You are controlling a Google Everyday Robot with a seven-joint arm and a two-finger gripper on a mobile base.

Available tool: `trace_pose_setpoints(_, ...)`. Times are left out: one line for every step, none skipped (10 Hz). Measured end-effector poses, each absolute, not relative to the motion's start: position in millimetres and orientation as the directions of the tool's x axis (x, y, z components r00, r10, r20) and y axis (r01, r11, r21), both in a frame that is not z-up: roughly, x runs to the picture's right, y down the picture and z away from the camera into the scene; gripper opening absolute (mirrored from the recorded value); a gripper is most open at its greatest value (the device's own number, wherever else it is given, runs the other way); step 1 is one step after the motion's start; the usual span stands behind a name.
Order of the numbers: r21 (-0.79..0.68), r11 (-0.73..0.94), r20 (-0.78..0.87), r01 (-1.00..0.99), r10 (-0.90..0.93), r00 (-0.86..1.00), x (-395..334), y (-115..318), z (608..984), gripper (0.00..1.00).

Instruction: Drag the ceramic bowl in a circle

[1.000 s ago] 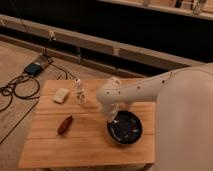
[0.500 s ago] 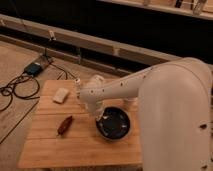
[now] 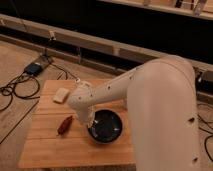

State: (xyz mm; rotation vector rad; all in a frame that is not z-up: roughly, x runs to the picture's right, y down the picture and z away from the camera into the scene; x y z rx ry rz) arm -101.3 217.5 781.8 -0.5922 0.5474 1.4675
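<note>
Here, on the light wooden table (image 3: 50, 150), one wide, glossy black ceramic bowl (image 3: 111, 128) sits right of centre. The gripper (image 3: 90, 123) is at the bowl's left rim; its grip cannot be told. Left of the bowl lies one reddish-brown oblong object (image 3: 65, 125), and farther back-left one pale rectangular block (image 3: 61, 95).

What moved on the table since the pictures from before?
The ceramic bowl slid left in the picture across the wooden table, toward the reddish-brown thing. The arm swung left with it, its tool down at the bowl's left rim. The reddish-brown thing and the pale block stayed put.
</note>
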Motion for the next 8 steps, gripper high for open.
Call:
trace_pose_setpoints(-0.041, 0.029, -0.673, -0.999, 0.738, 0.049, -97, 228, 775, 0.0)
trace_pose_setpoints(-0.041, 0.032, -0.68, -0.999, 0.732, 0.051, -91, 241, 766, 0.0)
trace_pose_setpoints(-0.036, 0.031, -0.687, -0.999, 0.726, 0.047, -81, 255, 755, 0.0)
trace_pose_setpoints(-0.032, 0.021, -0.69, -0.999, 0.723, 0.037, -70, 268, 745, 0.0)
trace_pose_setpoints(-0.019, 0.005, -0.689, -1.0, 0.724, 0.016, -54, 280, 737, 0.0)
trace_pose_setpoints(0.005, -0.016, -0.688, -1.0, 0.726, -0.015, -37, 288, 732, 0.0)
trace_pose_setpoints(0.031, -0.019, -0.693, -0.999, 0.721, -0.035, -19, 298, 730, 0.0)
trace_pose_setpoints(0.037, -0.008, -0.697, -0.999, 0.716, -0.032, -15, 302, 729, 0.0)
